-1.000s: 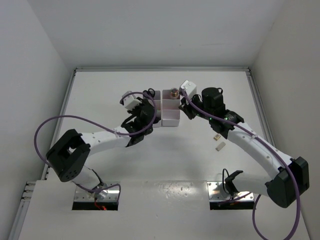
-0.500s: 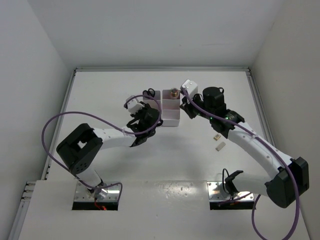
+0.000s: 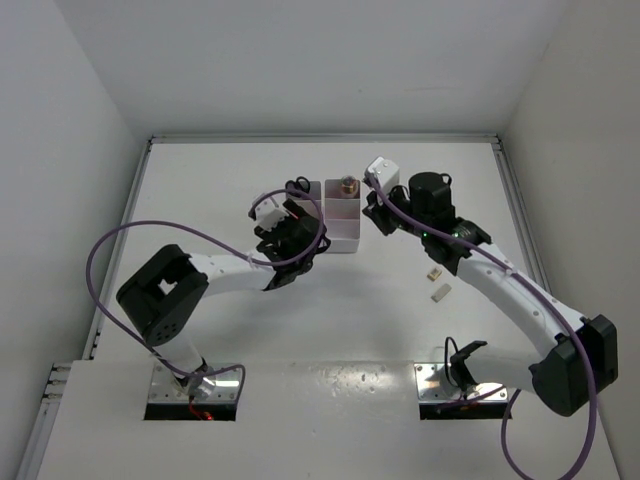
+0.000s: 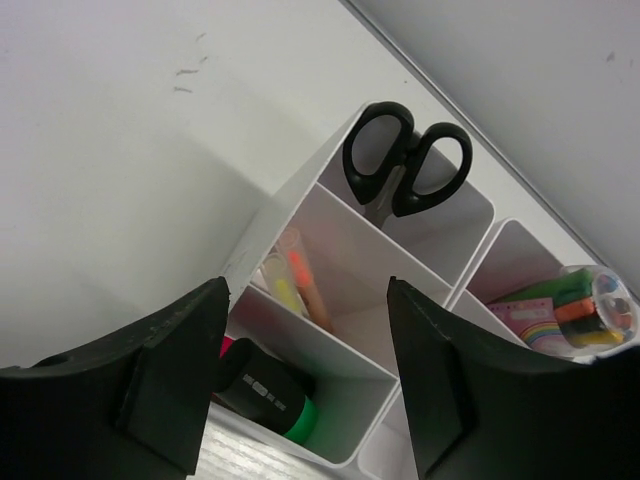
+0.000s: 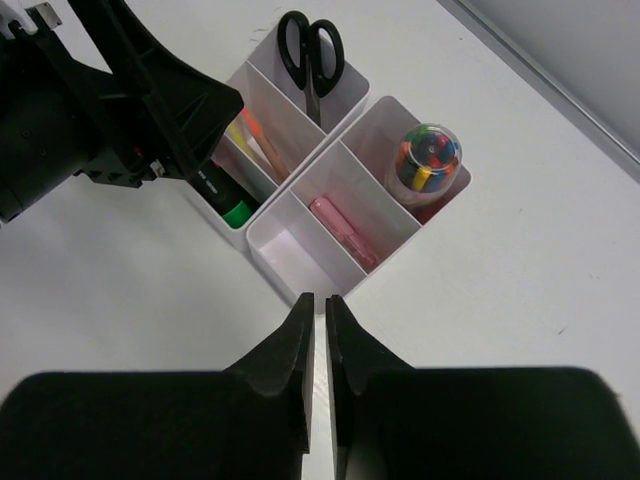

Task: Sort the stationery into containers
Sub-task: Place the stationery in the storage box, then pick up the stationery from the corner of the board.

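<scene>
Two white organiser boxes stand side by side; the left box (image 5: 300,100) (image 4: 300,215) holds black-handled scissors (image 4: 405,165), thin pink and yellow sticks (image 4: 290,275) and a green black-capped highlighter (image 4: 265,392). The right box (image 5: 385,105) (image 3: 341,228) holds a clear tub of coloured bits (image 5: 430,158) and a pink tube (image 5: 345,232); its near compartment is bare. My left gripper (image 4: 310,380) (image 3: 298,230) is open and empty, just over the highlighter compartment. My right gripper (image 5: 318,305) (image 3: 373,208) is shut and empty, above the right box's near corner. Two small beige blocks (image 3: 433,272) lie on the table.
The second beige block (image 3: 439,293) lies just below the first, beside my right forearm. White walls enclose the table on three sides. Purple cables loop off both arms.
My left arm has swung in and its gripper has moved down, closer over the left box. My right arm has barely moved.
</scene>
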### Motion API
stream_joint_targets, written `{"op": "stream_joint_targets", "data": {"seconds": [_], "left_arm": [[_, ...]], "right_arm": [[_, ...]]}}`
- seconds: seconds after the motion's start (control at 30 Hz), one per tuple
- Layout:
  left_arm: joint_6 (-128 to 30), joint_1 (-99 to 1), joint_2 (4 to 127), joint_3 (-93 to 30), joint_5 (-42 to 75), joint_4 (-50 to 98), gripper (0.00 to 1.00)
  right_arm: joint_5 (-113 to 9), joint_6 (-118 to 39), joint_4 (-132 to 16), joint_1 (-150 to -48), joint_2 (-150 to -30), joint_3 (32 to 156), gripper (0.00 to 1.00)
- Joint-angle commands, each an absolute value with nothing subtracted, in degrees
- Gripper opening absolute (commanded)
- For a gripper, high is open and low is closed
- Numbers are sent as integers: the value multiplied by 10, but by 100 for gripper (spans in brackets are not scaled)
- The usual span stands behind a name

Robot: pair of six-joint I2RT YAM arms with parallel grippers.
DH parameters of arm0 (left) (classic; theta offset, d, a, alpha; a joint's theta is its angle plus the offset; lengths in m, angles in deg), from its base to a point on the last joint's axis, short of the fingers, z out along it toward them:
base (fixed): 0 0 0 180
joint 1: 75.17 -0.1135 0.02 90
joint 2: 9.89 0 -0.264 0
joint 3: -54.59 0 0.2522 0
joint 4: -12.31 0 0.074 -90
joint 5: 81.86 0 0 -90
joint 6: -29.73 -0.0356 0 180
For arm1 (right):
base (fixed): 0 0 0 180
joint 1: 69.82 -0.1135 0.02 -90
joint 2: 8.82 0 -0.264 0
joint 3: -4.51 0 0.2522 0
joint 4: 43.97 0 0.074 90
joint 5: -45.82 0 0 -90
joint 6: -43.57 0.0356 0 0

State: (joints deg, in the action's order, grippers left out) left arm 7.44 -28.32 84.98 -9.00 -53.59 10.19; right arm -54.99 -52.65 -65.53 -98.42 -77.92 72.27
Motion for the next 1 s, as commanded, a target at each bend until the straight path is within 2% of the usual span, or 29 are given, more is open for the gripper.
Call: {"op": "stream_joint_targets", "data": {"seconds": [0.0,0.03,0.07,0.1,0.13,0.17,0.2,0.23,0.27,0.3,0.33,0.37,0.4,0.43,0.47,0.5,0.53,0.57,0.63,0.73,0.9,0.97], "left_arm": [[91,-280,839,-106,-551,118,70],[81,-273,833,-106,-551,118,72],[75,-273,825,-106,-557,124,72],[58,-264,805,-113,-563,124,72],[45,-253,792,-123,-563,131,72],[30,-246,779,-135,-563,142,67],[-8,-241,754,-150,-558,183,58],[-30,-241,741,-183,-536,208,21],[-55,-241,728,-200,-511,237,7],[-115,-241,715,-213,-480,284,0],[-153,-251,690,-230,-371,298,0],[-188,-279,680,-237,-300,313,1],[-247,-295,673,-245,-229,361,13],[-276,-310,673,-265,-90,390,31],[-305,-332,678,-277,-35,423,66],[-326,-332,683,-289,-3,498,75],[-353,-338,683,-298,8,530,80],[-360,-338,683,-298,-6,557,82],[-372,-338,641,-251,-21,566,85],[-387,-346,558,-202,-21,539,89],[-408,-385,469,-133,-23,507,93],[-419,-403,457,-117,-6,507,94]], "right_arm": [[-556,-529,-643,-978,-774,723,10],[-556,-535,-648,-978,-774,723,17],[-548,-540,-669,-978,-774,738,46],[-531,-555,-681,-973,-774,745,60],[-517,-568,-697,-972,-774,758,71],[-503,-583,-732,-972,-768,765,79],[-482,-631,-754,-967,-762,772,79],[-469,-663,-777,-967,-761,772,68],[-450,-691,-801,-961,-753,772,36],[-410,-719,-812,-961,-753,761,0],[-393,-782,-826,-955,-753,745,0],[-380,-813,-870,-946,-758,745,0],[-352,-833,-887,-940,-770,738,0],[-338,-853,-902,-923,-807,738,2],[-328,-854,-917,-913,-829,738,12],[-309,-848,-944,-902,-853,745,48],[-303,-816,-963,-880,-880,768,59],[-310,-800,-988,-869,-929,784,65],[-396,-770,-1044,-832,-956,806,69],[-424,-757,-1050,-813,-970,797,74],[-409,-745,-1043,-778,-1023,789,75],[-453,-745,-1054,-770,-1049,807,76]]}}
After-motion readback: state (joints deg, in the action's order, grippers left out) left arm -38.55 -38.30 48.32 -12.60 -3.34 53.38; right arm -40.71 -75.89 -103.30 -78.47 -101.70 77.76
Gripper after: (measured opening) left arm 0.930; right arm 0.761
